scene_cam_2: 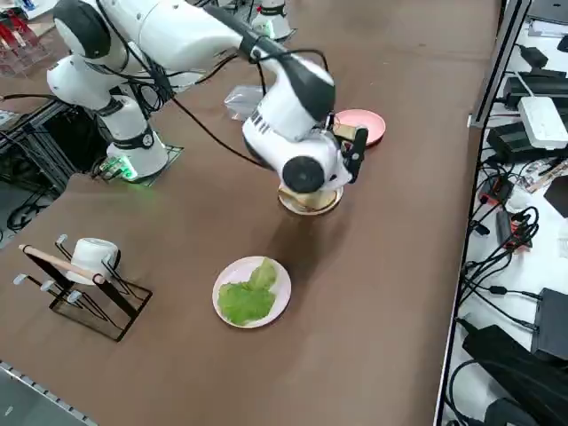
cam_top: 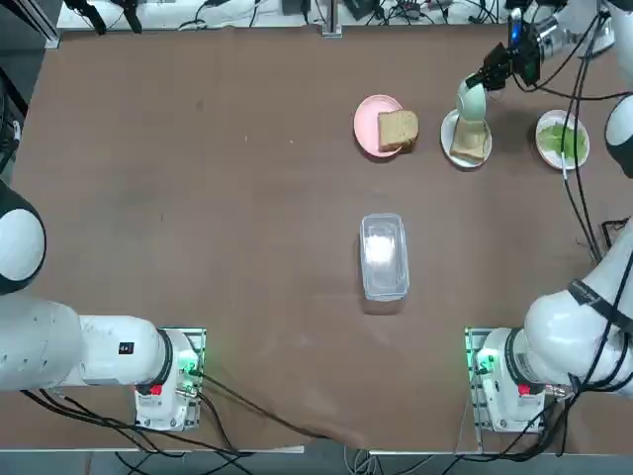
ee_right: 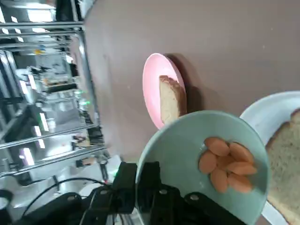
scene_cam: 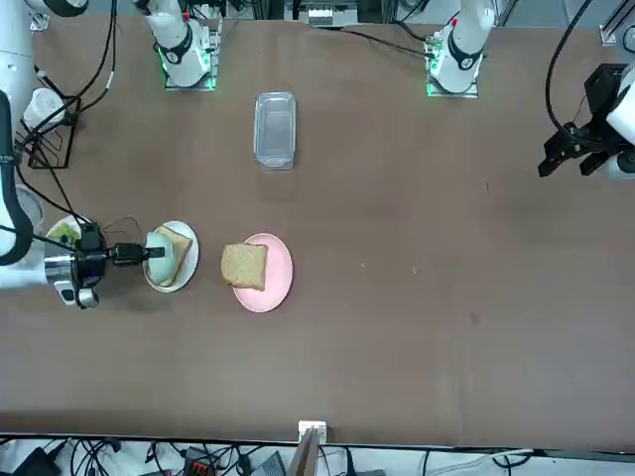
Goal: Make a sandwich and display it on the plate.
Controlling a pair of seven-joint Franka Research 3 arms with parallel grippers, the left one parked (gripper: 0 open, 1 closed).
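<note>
As I pinch the pale-green bowl (ee_right: 206,126)'s rim between my fingers (ee_right: 149,180), tilted above the white plate (ee_right: 265,112), loose orange pieces (ee_right: 228,165) look light and slippery; the soft bread slice (ee_right: 287,161) there wants a gentle edge grip.

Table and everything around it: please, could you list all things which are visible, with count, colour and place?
table: one, brown, under everything
bread slices: two, tan, one on each bread plate
pink plate: one, left of the white bread plate
white plates: two, one with bread, one with lettuce
lettuce: green, on its plate
bowl: one, pale green, tilted over the white bread plate
orange pieces: several, inside bowl
container: one, clear, mid-table
rack: one, black, holding a white cup
cables: many, black, around arms
robot arms: two, white
right gripper: one, black, shut on bowl's rim
</note>
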